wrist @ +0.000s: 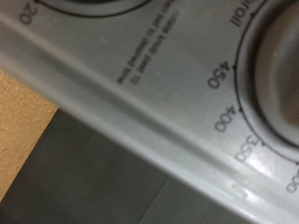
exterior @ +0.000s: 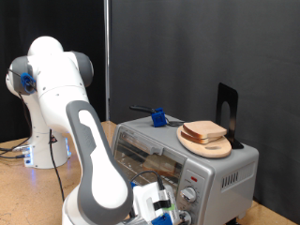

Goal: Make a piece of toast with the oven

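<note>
The piece of toast (exterior: 203, 131) lies on a round wooden plate (exterior: 208, 145) on top of the oven (exterior: 223, 173), right of centre in the exterior view; it looks like two pale slices with brown crust stacked together, though I can't separate them cleanly. The oven is a silver-grey box sitting low in the frame, its glass door (exterior: 150, 159) facing lower left and two round knobs (exterior: 190, 195) on the front panel at the right end. On the oven's roof, left of the plate, sits a small blue object (exterior: 159, 118) with a dark handle reaching off to the left, and behind the plate stands a black upright bracket (exterior: 227, 111). The white arm (exterior: 89, 150) sweeps down from its base at the left edge across the front of the oven, and the gripper (exterior: 161, 208) sits at the bottom of the frame just in front of the knob panel. Whether its fingers are apart or together I cannot tell. The wrist view is pressed close to the oven's panel (wrist: 140, 103): a temperature dial (wrist: 276, 65) with 450, 400 and 350 printed round it, blurred, and a wedge of tan worktop (wrist: 23, 121) at the left edge.
</note>
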